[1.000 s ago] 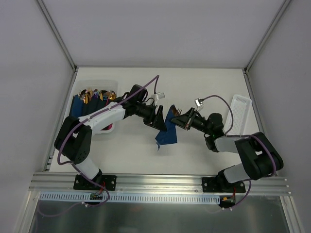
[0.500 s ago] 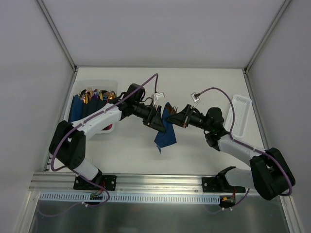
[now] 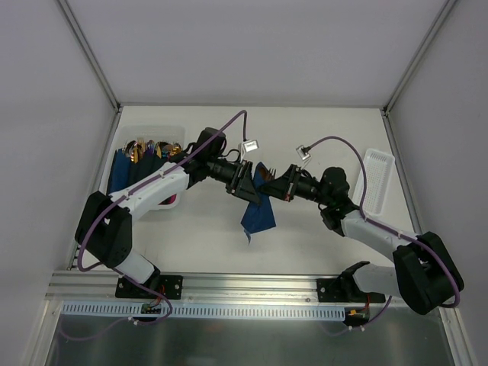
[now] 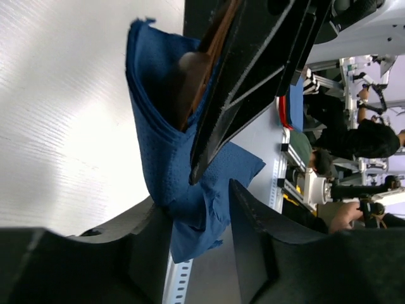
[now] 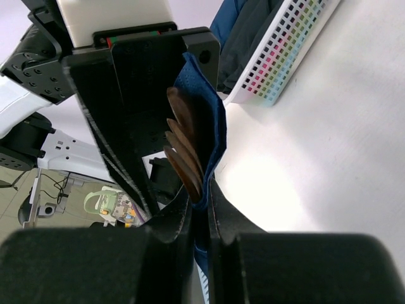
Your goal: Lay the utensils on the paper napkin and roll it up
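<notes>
The navy paper napkin (image 3: 258, 213) hangs in the air between my two grippers over the middle of the table, folded around the gold-bronze utensils (image 3: 268, 171). My right gripper (image 3: 276, 183) is shut on the napkin (image 5: 214, 120) and the utensils (image 5: 182, 149) wrapped in it. My left gripper (image 3: 247, 187) is right against the bundle from the left. Its jaws stand open, with the napkin's loose lower end (image 4: 193, 212) between them, touching one finger only. In the left wrist view the utensils (image 4: 193, 73) show inside the fold.
A white bin (image 3: 177, 131) at the far left holds more gold utensils (image 3: 145, 146) and navy napkins. A white perforated basket (image 3: 377, 177) lies at the right edge; the bin also shows in the right wrist view (image 5: 288, 54).
Both grippers have moved up a little with the bundle. The napkin still hangs between them.
</notes>
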